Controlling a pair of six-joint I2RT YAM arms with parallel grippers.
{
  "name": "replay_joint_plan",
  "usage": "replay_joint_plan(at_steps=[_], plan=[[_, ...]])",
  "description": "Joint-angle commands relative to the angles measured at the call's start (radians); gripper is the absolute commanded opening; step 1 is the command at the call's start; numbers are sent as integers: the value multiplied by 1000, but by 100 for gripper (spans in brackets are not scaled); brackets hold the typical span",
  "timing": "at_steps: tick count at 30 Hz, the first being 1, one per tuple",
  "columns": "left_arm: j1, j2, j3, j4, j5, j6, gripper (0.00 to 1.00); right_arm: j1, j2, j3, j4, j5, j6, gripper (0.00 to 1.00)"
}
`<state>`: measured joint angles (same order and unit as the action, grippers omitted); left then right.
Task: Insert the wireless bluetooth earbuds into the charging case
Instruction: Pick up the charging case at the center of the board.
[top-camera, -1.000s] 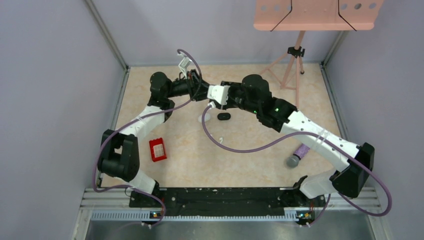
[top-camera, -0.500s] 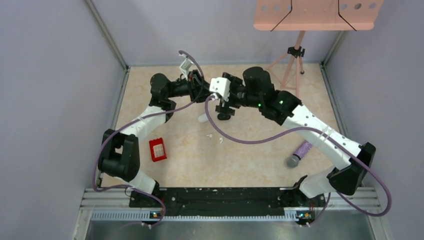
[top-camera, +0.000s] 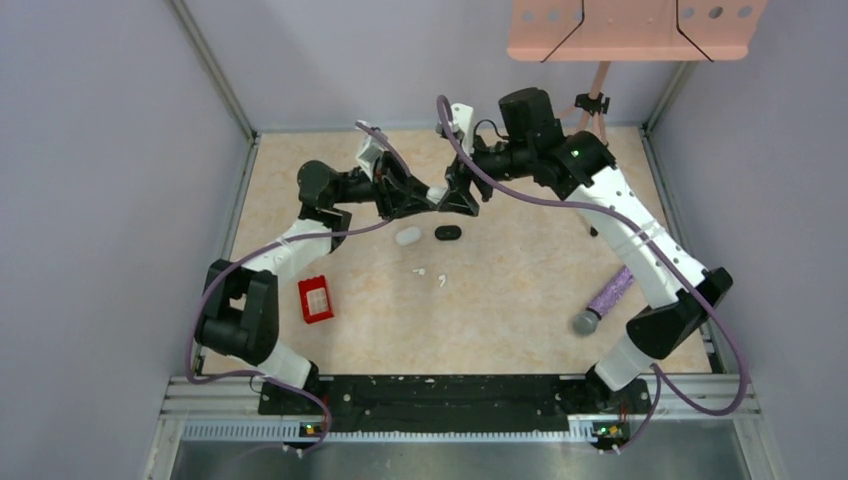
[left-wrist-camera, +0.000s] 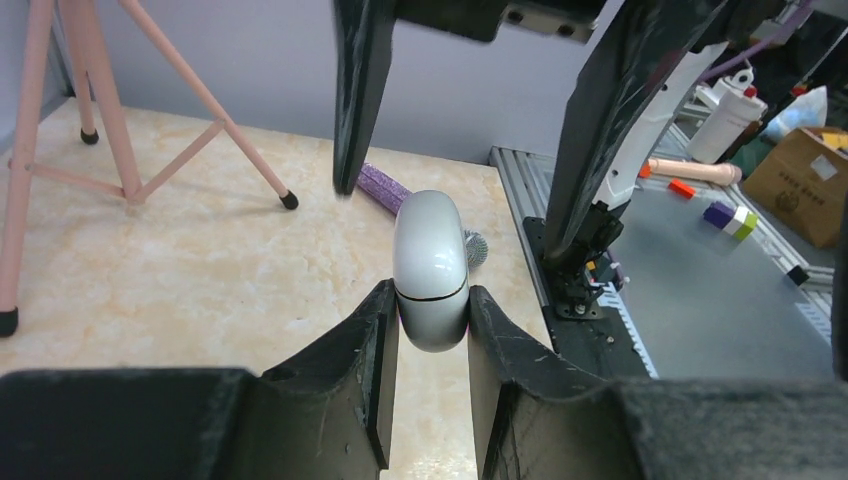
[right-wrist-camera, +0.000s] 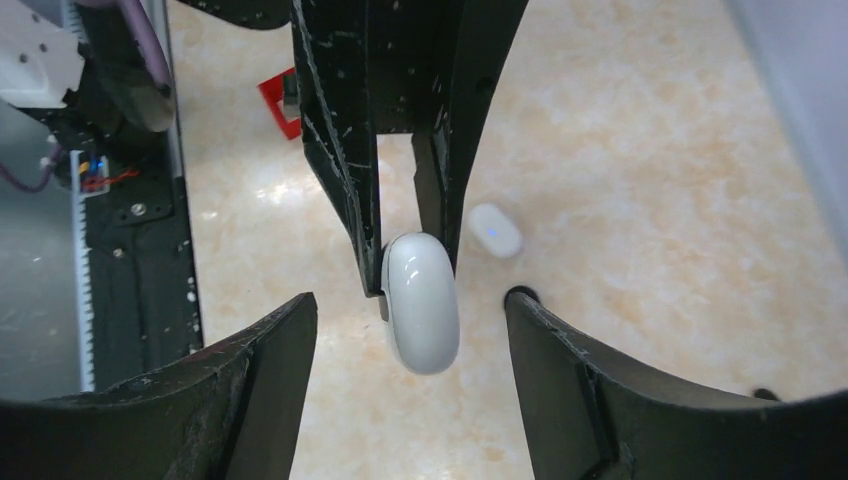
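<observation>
My left gripper (top-camera: 428, 195) is shut on a closed white charging case (left-wrist-camera: 431, 265) and holds it above the table with its seam across. My right gripper (top-camera: 458, 198) is open and faces it; its fingers (left-wrist-camera: 352, 95) stand either side of the case's far end without touching it. In the right wrist view the case (right-wrist-camera: 422, 305) hangs between my open right gripper (right-wrist-camera: 410, 345). Two tiny white earbuds (top-camera: 420, 270) (top-camera: 441, 281) lie on the table nearer the arm bases. No black earbuds show.
A second white case (top-camera: 407, 236) and a black case (top-camera: 448, 232) lie on the table under the grippers. A red box (top-camera: 315, 299) is at the left, a purple microphone (top-camera: 603, 299) at the right, a pink tripod (top-camera: 590, 110) at the back.
My right gripper has turned toward the left gripper. My left gripper has shifted slightly toward the arm bases with the white case.
</observation>
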<state>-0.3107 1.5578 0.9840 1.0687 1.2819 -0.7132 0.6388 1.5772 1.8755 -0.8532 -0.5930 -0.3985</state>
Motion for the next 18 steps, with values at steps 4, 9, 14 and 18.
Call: replay_joint_plan(at_steps=[4,9,14,18], plan=[[-3,-69,-21,113,56,70,0,-1,64,63,-133,-110,31,61],[-4,-76,-30,102,49,83,0,-22,113,123,-179,-168,22,39],[-4,-72,-28,37,21,112,0,-28,138,166,-217,-204,-19,19],[-4,-77,-29,-57,-51,144,23,-27,131,163,-217,-186,-70,14]])
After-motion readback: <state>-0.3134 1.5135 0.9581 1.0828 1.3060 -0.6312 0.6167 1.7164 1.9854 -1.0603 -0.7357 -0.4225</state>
